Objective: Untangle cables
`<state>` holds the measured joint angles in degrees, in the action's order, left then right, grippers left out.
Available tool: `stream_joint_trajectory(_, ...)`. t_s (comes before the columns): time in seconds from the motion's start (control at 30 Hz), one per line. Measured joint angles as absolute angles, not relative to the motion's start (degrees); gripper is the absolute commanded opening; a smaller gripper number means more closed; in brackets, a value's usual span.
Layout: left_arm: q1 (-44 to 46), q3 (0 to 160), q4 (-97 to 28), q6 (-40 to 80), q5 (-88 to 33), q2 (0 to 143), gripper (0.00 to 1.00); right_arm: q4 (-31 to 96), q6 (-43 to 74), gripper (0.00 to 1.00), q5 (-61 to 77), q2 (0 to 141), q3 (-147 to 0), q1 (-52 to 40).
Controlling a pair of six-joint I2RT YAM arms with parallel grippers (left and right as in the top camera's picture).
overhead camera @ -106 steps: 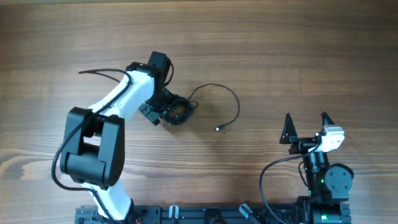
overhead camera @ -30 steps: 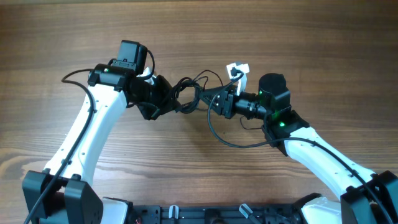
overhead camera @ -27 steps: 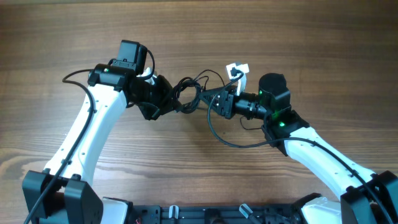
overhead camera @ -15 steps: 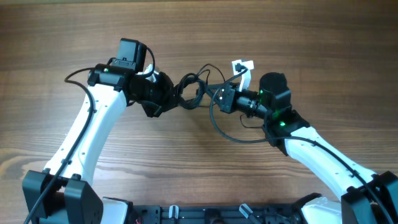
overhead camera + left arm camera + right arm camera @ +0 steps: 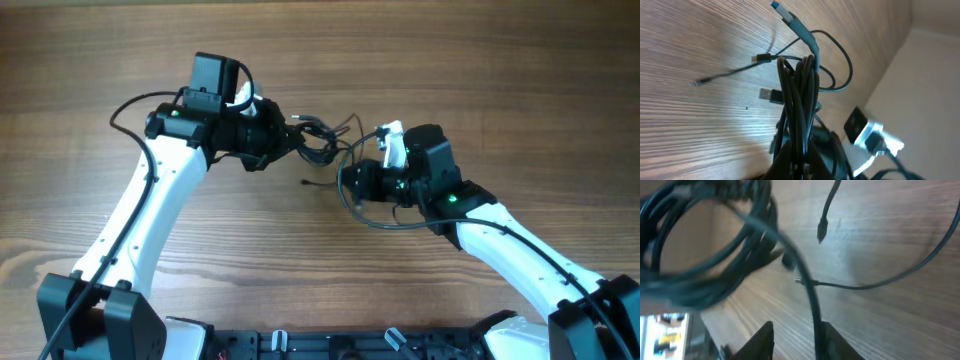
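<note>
The cables (image 5: 318, 134) are thin black cords bunched in a tangle above the table. My left gripper (image 5: 289, 140) is shut on that bunch. In the left wrist view the bunch (image 5: 800, 95) rises out of the closed jaws of the left gripper (image 5: 802, 164), with a blue-tipped plug (image 5: 785, 12) at the top. My right gripper (image 5: 348, 182) sits just right of and below the tangle. In the right wrist view the right gripper (image 5: 796, 328) is open, and one cord (image 5: 812, 305) runs down between the fingers, along the right one. The tangle (image 5: 705, 255) hangs blurred at upper left.
A loose cord loop (image 5: 385, 224) lies on the wooden table (image 5: 300, 280) beneath the right arm. A small plug end (image 5: 305, 183) rests between the arms. The right arm's white camera mount (image 5: 875, 140) shows behind the bunch.
My left gripper has carried the bunch up and to the right, toward the table's far side. My right gripper has moved left toward the bunch, and its jaws have gone from shut to open.
</note>
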<state>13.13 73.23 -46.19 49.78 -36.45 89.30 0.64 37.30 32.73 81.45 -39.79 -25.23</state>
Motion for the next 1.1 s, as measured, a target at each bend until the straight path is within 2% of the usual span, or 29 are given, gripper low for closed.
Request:
stream_joint_trajectory(0.03, 13.13, 73.23, -46.19, 51.05, -35.75, 89.3, 0.04, 0.64, 36.6, 0.49, 33.5, 81.45, -39.79, -25.23)
stream_joint_trajectory(0.13, 13.13, 73.23, -46.22, 56.6, -34.0, 89.3, 0.04, -2.72, 34.89, 0.67, 35.14, 81.47, -39.64, -25.23)
stream_joint_trajectory(0.27, 13.06, 73.23, -46.37, 64.73, -33.47, 89.3, 0.04, -8.16, 34.79, 0.66, 34.5, 81.54, -39.64, -25.23)
stream_joint_trajectory(0.33, 13.02, 73.23, -47.09, 67.68, -34.13, 89.3, 0.04, -8.23, 34.81, 0.55, 29.95, 81.54, -39.64, -25.23)
stream_joint_trajectory(0.37, 13.02, 73.23, -47.09, 68.16, -34.59, 89.3, 0.04, -8.25, 34.74, 0.52, 27.51, 81.54, -39.64, -25.23)
stream_joint_trajectory(0.5, 13.02, 73.23, -47.11, 69.12, -38.13, 89.3, 0.04, -9.98, 37.21, 0.53, 16.03, 81.54, -39.62, -25.23)
stream_joint_trajectory(0.63, 13.02, 73.25, -49.69, 63.61, -39.0, 89.3, 0.04, -16.38, 38.24, 0.49, 11.9, 81.62, -39.46, -25.23)
stream_joint_trajectory(0.7, 13.02, 73.25, -51.66, 59.35, -38.57, 89.3, 0.04, -17.12, 38.61, 0.42, 8.97, 81.62, -39.48, -25.17)
stream_joint_trajectory(0.8, 13.04, 73.25, -54.19, 55.57, -33.23, 89.3, 0.04, -18.61, 41.74, 0.46, 6.96, 81.65, -39.48, -23.09)
stream_joint_trajectory(0.93, 13.04, 73.23, -51.31, 50.57, -26.02, 89.3, 0.04, -19.99, 43.31, 0.52, 18.02, 80.66, -39.48, -19.22)
stream_joint_trajectory(1.03, 13.82, 73.25, -46.85, 40.49, -25.3, 89.3, 0.04, -15.7, 41.95, 0.52, 30.65, 80.68, -39.48, -21.32)
stream_joint_trajectory(1.1, 15.07, 73.25, -45.6, 34.72, -25.65, 89.3, 0.04, -12.58, 41.04, 0.52, 31.94, 80.68, -39.57, -23.29)
